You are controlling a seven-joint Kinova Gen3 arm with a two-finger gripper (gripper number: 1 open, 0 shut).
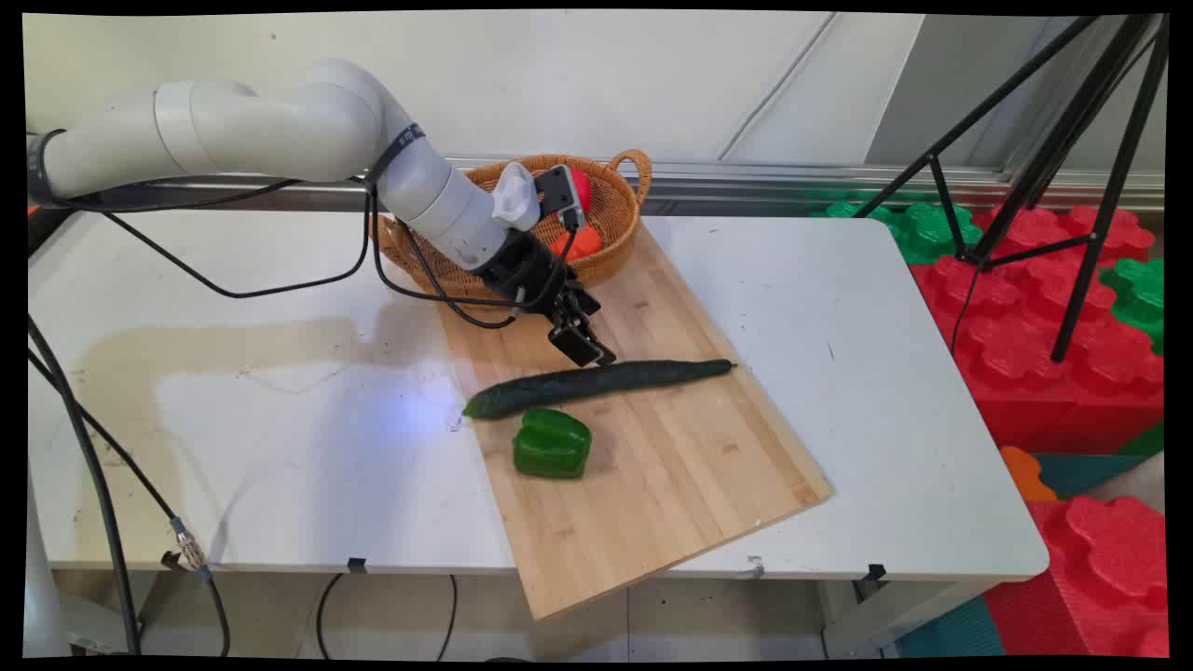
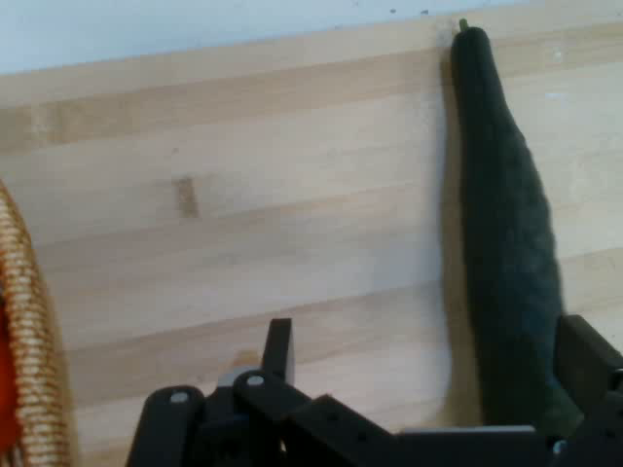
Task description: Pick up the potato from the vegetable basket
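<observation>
Arm [image 1: 280,126]: rounded white tubular links, dark seam bands at the joints, small dark lettered band near the wrist. Wrist: pale grey ribbed fitting, grey camera block. Hand [image 1: 585,347]: black, two-fingered, exposed linkage with round pivot pins. Cables [image 1: 280,280]: black, looping from the forearm.

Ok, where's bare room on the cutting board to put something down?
The cutting board is bare on the near right, below the cucumber and right of the green pepper. It is crowded toward the basket, where the tool hangs over the cucumber.
</observation>
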